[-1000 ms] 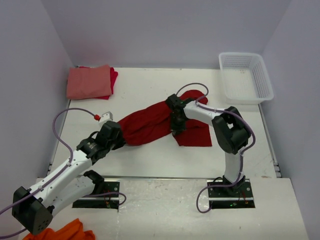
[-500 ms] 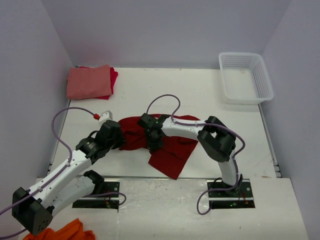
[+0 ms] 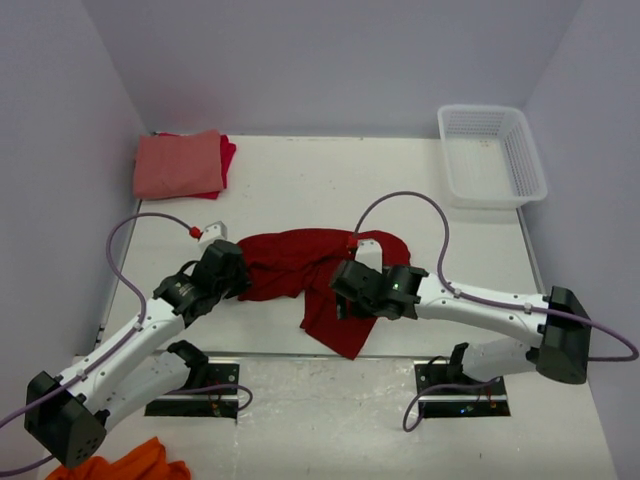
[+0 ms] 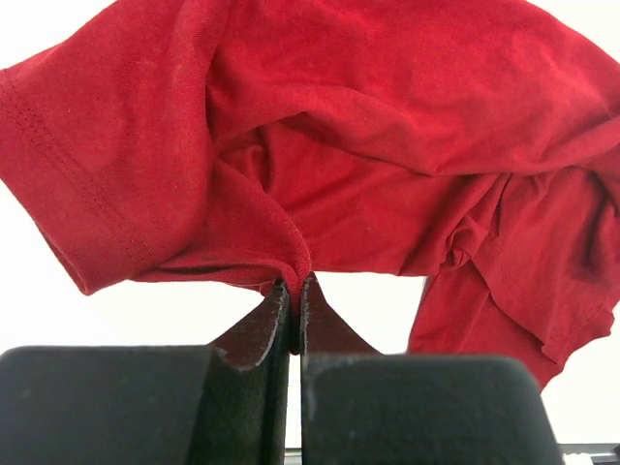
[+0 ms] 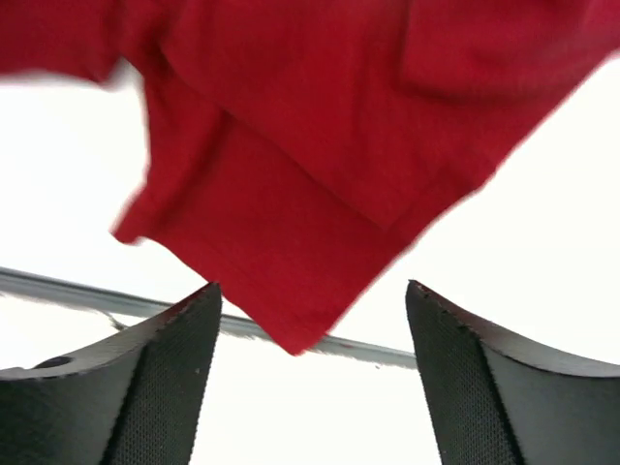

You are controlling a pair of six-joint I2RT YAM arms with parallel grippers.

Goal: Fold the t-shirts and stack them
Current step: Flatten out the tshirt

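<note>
The dark red t-shirt (image 3: 290, 262) lies crumpled across the middle of the table, with one flap (image 3: 335, 325) hanging towards the near edge. My left gripper (image 3: 236, 277) is shut on a fold at the shirt's left end; the left wrist view shows the cloth (image 4: 387, 145) pinched at the fingertips of the left gripper (image 4: 295, 281). My right gripper (image 3: 340, 302) stands open just above the flap, holding nothing. In the right wrist view the shirt's corner (image 5: 320, 145) hangs free between the spread fingers of the right gripper (image 5: 313, 286). A folded salmon-pink t-shirt (image 3: 178, 163) rests on a brighter red one (image 3: 228, 153) at the back left.
A white mesh basket (image 3: 490, 155) stands at the back right corner. A small white block with a red tip (image 3: 209, 233) is part of the left arm's wrist. Orange cloth (image 3: 130, 465) shows off the table at the bottom left. Walls close in left, right and back.
The right gripper dragged the shirt's right end leftward and towards the near edge, then opened and let it go. Its arm now stretches low from the right. The left gripper kept still.
</note>
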